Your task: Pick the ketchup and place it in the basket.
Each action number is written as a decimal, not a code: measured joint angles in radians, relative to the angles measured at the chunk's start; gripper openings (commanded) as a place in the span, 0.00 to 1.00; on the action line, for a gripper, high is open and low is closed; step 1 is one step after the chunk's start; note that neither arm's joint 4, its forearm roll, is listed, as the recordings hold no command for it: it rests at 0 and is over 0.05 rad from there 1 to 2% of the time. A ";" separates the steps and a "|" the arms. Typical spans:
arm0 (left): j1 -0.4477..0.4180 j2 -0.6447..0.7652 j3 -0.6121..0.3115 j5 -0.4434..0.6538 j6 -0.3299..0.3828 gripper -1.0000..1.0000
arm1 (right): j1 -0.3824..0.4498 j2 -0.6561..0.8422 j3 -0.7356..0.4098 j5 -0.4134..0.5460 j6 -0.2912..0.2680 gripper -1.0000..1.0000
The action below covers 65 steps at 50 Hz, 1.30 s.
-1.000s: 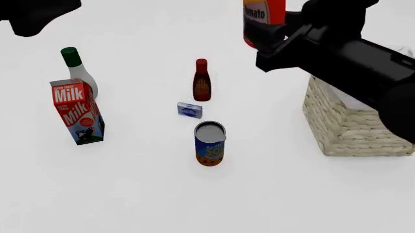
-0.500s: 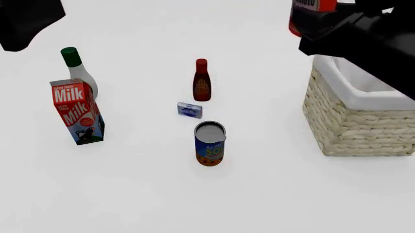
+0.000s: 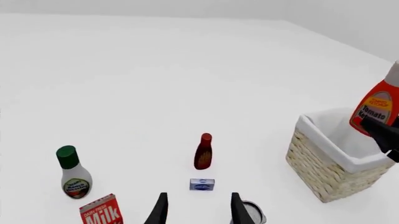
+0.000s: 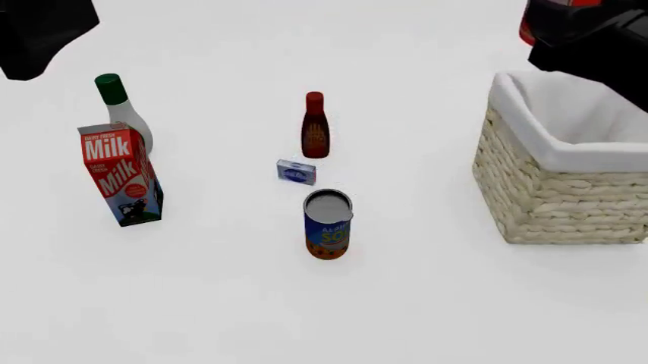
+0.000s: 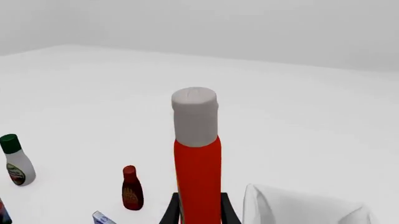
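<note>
Moved my right gripper (image 5: 199,212) over the basket (image 4: 552,193) rim, fingers pinching the ketchup (image 5: 197,172) upright; left gripper (image 3: 197,210) spread

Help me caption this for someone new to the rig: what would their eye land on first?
First, the ketchup, a bright red-orange bottle held in the air by the right gripper above the basket at the table's right. That big wicker basket with its white lining comes next. Then the milk carton at the left, beside a green-capped white bottle.
</note>
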 measured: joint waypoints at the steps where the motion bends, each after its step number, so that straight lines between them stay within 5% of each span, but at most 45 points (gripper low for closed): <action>1: 0.001 0.000 0.000 0.000 0.000 1.00 | -0.006 -0.002 0.001 0.001 0.000 0.00; 29: 0.006 0.011 0.009 -0.017 0.000 1.00 | -0.179 0.009 0.007 -0.013 0.020 0.00; 65: 0.008 0.020 0.018 -0.031 -0.003 1.00 | -0.373 0.242 -0.100 -0.006 0.053 0.00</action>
